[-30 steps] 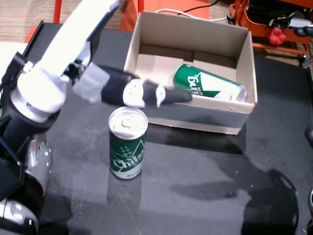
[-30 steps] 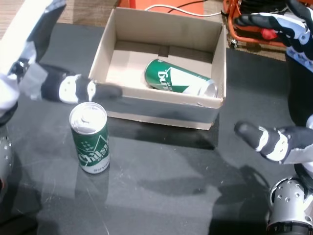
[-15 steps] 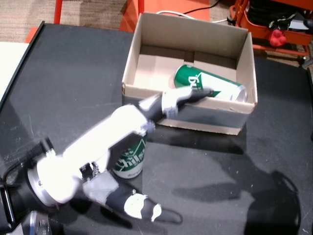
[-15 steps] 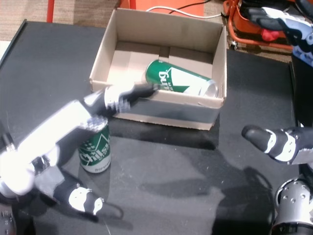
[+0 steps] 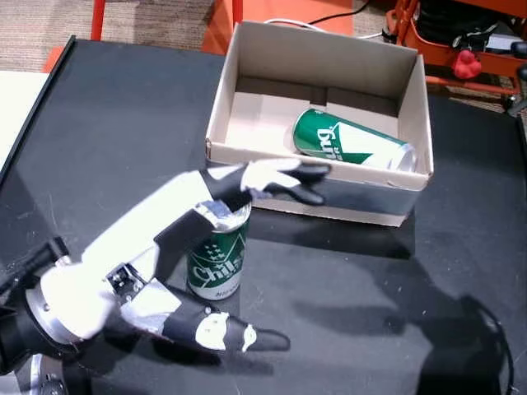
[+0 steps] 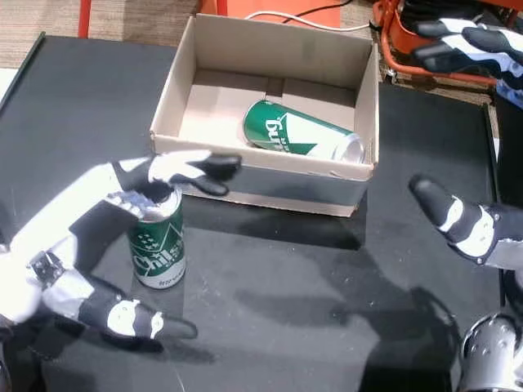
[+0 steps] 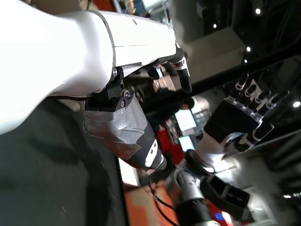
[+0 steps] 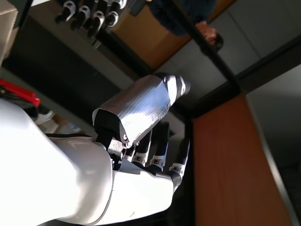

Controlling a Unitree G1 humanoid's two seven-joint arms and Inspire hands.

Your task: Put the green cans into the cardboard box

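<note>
Green upright can (image 5: 216, 255): "Chils…" | boxed can (image 5: 352, 141): lettering unreadable

A glossy black surface (image 5: 115, 107) fills both head views, throwing back soft reflections. Beyond its far edge lies a brown carpeted floor (image 5: 49, 20) with an orange metal frame (image 5: 461, 58) and a white cable (image 6: 282, 16) — in the wrist views, small ceiling lights (image 7: 256, 10) dot a dim ceiling.

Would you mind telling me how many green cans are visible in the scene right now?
2. One green can lies on its side inside the cardboard box; the other green can stands upright on the black table, partly covered by the left robot hand.
</note>
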